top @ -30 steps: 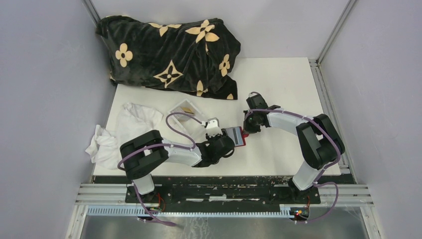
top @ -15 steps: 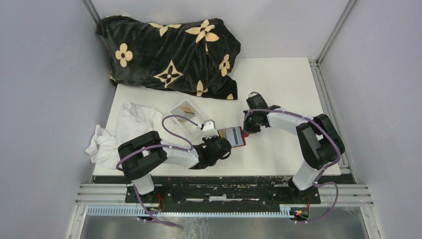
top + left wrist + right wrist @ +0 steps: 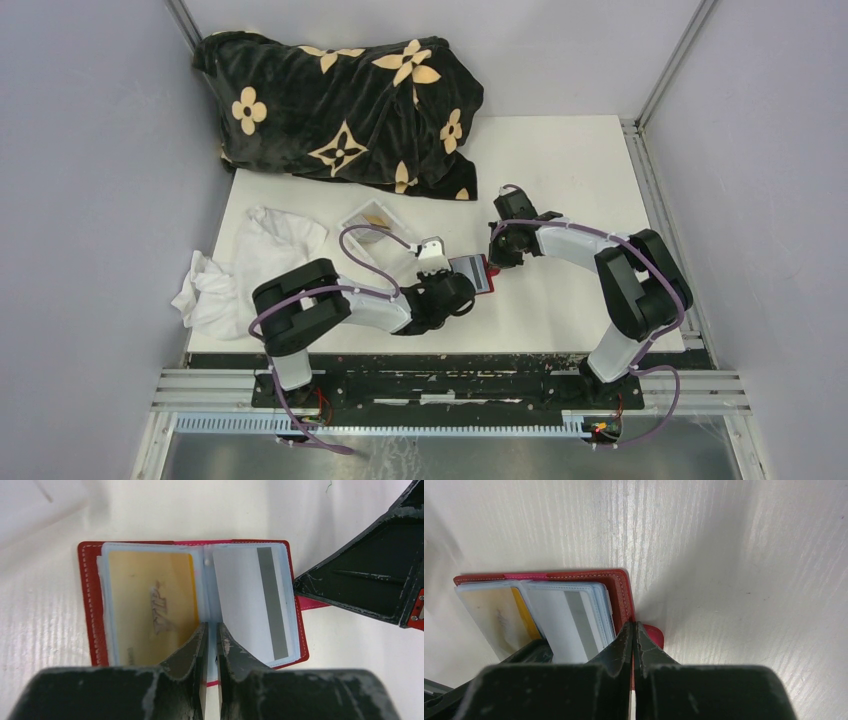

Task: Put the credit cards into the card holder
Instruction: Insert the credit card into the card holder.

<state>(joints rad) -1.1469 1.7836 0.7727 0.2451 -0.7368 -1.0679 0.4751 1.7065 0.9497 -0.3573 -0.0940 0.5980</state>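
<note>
The red card holder (image 3: 478, 273) lies open on the table between my grippers. In the left wrist view its left sleeve holds a yellow-orange card (image 3: 150, 605) and its right sleeve a pale grey card (image 3: 245, 600) with a dark stripe. My left gripper (image 3: 210, 628) is shut to a narrow slit, its tips over the holder's (image 3: 89, 605) centre fold at the near edge. My right gripper (image 3: 633, 626) is shut, its tips on the holder's (image 3: 616, 587) right edge by the snap tab (image 3: 655, 636). Both cards, yellow-orange (image 3: 524, 617) and grey (image 3: 559, 622), show there too.
A clear plastic box (image 3: 376, 226) with something tan inside sits just left of the holder. A crumpled white cloth (image 3: 250, 262) lies at the left edge. A black blanket (image 3: 340, 100) with tan flowers covers the far left corner.
My left gripper shifted a little left, then came back right over the holder. The holder and the right arm have not moved.
</note>
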